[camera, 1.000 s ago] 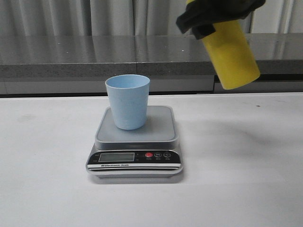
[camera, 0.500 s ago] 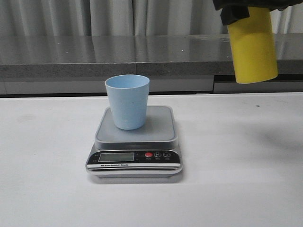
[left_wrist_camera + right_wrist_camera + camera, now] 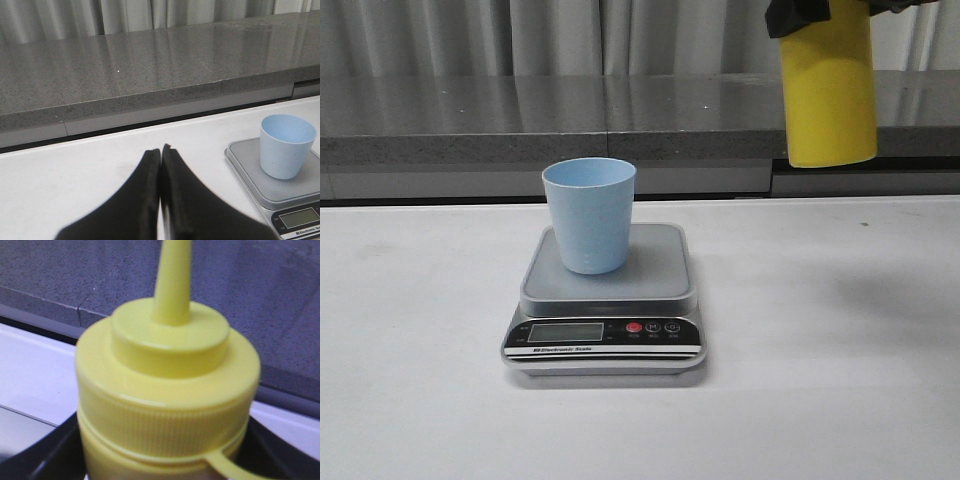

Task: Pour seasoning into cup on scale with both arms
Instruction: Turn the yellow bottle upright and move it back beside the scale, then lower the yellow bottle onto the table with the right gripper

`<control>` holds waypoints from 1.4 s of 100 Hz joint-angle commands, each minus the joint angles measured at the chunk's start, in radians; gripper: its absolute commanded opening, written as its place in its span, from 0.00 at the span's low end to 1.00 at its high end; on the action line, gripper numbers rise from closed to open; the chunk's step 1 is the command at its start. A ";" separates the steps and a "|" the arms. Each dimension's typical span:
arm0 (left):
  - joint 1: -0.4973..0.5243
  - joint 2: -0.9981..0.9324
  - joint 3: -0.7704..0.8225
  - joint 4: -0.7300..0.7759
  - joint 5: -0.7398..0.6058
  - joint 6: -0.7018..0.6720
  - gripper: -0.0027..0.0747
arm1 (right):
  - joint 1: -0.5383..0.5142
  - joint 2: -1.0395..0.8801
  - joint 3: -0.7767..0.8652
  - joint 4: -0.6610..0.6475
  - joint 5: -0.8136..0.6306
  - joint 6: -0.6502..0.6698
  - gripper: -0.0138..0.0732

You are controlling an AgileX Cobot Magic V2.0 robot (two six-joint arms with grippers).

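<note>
We begin with the white surface [image 3: 840,380], which carries the scale [image 3: 605,300] near the middle of the front view. The grey stone ledge [image 3: 520,120] runs behind it, with pleated curtains above.

The scale sits flat, its black panel with display and red button facing us. On its platform stands the cup [image 3: 589,214], upright, mouth open upward, set a little toward nine o'clock of the platform's centre.

The seasoning [image 3: 828,85] hangs in the air well apart from the cup, at about two o'clock from it in the front view, its base clear of the surface. Its long axis is close to vertical, base down; the top leaves the frame, so the nozzle is not seen there. In the right wrist view the nozzle [image 3: 172,280] points up in the picture, with the ribbed cap collar and a bit of tether below it.

The right fingers [image 3: 50,455] hold the seasoning around its upper body, dark pads on either side of the collar. The left fingers [image 3: 161,170] are pressed together, holding nothing, above the surface; the cup lies at about two o'clock from them in the left wrist view.

We judge that pouring calls for carrying the seasoning toward nine o'clock until it is above the cup, then tipping it. Nothing stands between them.
</note>
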 commanded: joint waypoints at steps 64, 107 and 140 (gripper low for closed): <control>0.001 0.005 -0.030 0.000 -0.076 0.000 0.01 | -0.228 -0.008 0.351 0.810 -0.934 -0.979 0.49; 0.001 0.005 -0.030 0.000 -0.076 0.000 0.01 | -0.228 0.205 0.363 0.812 -1.109 -0.996 0.49; 0.001 0.005 -0.030 0.000 -0.076 0.000 0.01 | -0.228 0.307 0.363 0.812 -1.174 -0.996 0.49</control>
